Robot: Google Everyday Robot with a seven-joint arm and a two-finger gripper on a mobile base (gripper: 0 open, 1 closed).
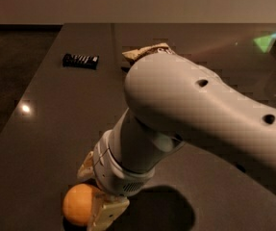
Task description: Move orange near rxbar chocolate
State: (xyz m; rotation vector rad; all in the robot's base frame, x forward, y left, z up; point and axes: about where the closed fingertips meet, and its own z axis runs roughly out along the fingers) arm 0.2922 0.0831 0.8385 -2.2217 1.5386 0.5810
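The orange [77, 204] lies on the dark table towards its front left. My gripper [96, 191] hangs at the end of the big white arm, right at the orange. It is open: one cream finger [106, 214] stands against the orange's right side and the other finger [86, 165] sits just behind it, with a small gap. The rxbar chocolate [81, 60], a flat black wrapper with white lettering, lies far back on the left of the table, well away from the orange.
A brown-and-cream chip bag [144, 52] lies at the back centre, partly hidden behind my arm [200, 114]. The table's left edge [19, 129] runs well away from the orange. A green light patch [267, 40] shows at the far right.
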